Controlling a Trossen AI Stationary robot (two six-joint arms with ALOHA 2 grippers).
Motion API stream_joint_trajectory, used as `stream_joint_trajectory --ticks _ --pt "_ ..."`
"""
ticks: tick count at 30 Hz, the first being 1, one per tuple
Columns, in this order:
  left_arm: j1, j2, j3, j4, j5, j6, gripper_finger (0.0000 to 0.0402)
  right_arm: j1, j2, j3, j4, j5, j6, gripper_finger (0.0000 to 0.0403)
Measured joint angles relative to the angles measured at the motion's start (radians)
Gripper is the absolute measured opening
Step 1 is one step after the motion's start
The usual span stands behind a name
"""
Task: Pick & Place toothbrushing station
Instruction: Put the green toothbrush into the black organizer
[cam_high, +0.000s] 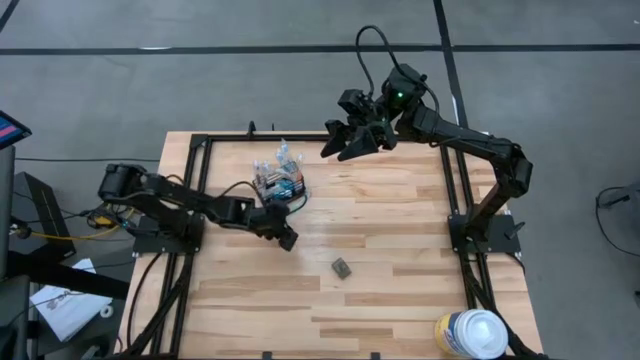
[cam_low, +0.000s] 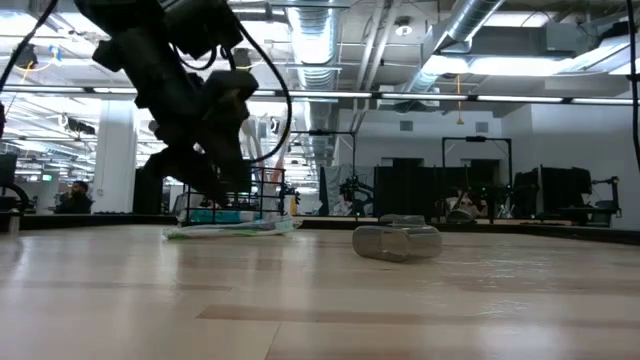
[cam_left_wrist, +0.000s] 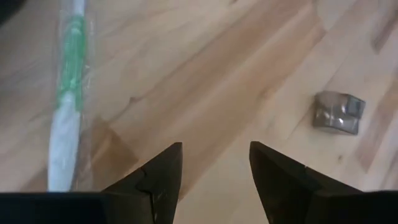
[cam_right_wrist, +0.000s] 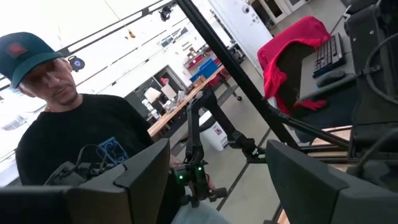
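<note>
Two open grippers, nothing held yet.
Left gripper (cam_high: 287, 240) low beside caddy (cam_high: 278, 183), over desk (cam_high: 380, 220); right gripper (cam_high: 345, 145) up high. Better to line up on green toothbrush (cam_left_wrist: 67, 99) first, then squeeze gently.

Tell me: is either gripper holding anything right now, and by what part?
Nothing is held. The left gripper is open over bare wood beside the wrapped green-and-white toothbrush; the right gripper is open, raised off the table.
</note>
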Motion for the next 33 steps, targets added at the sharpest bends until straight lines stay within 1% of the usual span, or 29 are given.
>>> stream_joint_trajectory --ticks 4,8,13,20,33 --pt "0.027 -0.005 0.0 -0.004 -0.008 0.0 0.0182 -0.005 0.0 0.0 0.0 -0.003 0.0 0.0256" --pt "0.058 -0.017 0.0 -0.055 -0.035 0.016 0.0182 -0.013 0.0 0.0 0.0 -0.003 -0.001 0.0256" --pt "0.092 -0.017 0.0 -0.095 -0.033 0.07 0.0182 -0.016 0.0 0.0 0.0 -0.003 -0.004 0.0256" --pt "0.132 -0.017 0.0 -0.161 -0.032 0.102 0.0182 -0.021 0.0 0.0 0.0 -0.003 -0.004 0.0256" --pt "0.145 -0.017 0.0 -0.173 -0.012 0.097 0.0182 -0.02 0.0 0.0 0.0 -0.003 -0.007 0.0256"
